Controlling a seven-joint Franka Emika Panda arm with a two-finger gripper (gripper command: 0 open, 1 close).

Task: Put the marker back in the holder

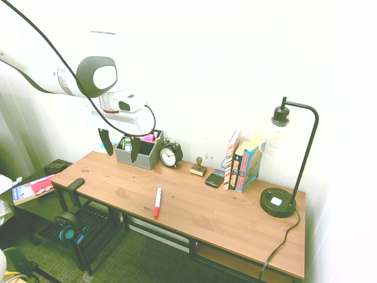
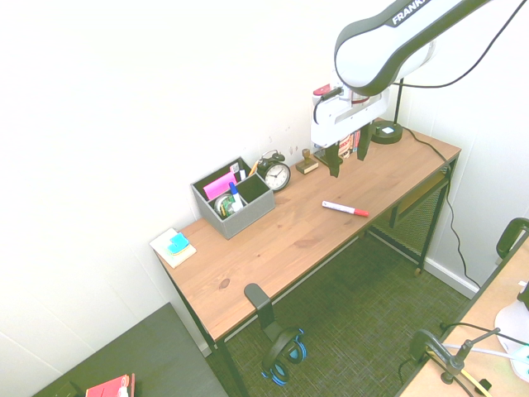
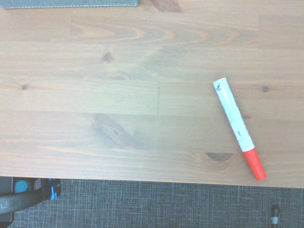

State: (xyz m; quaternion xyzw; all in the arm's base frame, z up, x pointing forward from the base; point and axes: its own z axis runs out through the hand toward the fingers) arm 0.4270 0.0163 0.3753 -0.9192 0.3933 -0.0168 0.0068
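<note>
The marker (image 1: 157,202) (image 2: 345,208) (image 3: 239,127), white with a red cap, lies flat on the wooden desk (image 1: 194,206) near its front edge. The grey holder (image 1: 138,154) (image 2: 234,207), with pink notes and pens inside, stands at the back of the desk beside the clock; a strip of the holder (image 3: 71,3) shows in the wrist view. My gripper (image 1: 121,146) (image 2: 347,157) hangs open and empty well above the desk. It is higher than the marker and holds nothing.
A black alarm clock (image 1: 170,154) stands right beside the holder, then a wooden stamp (image 1: 198,168), a phone (image 1: 214,178), upright books (image 1: 244,162) and a black lamp (image 1: 280,200). Sticky notes (image 2: 173,246) lie at the other end. Headphones (image 1: 70,230) hang off the desk's front.
</note>
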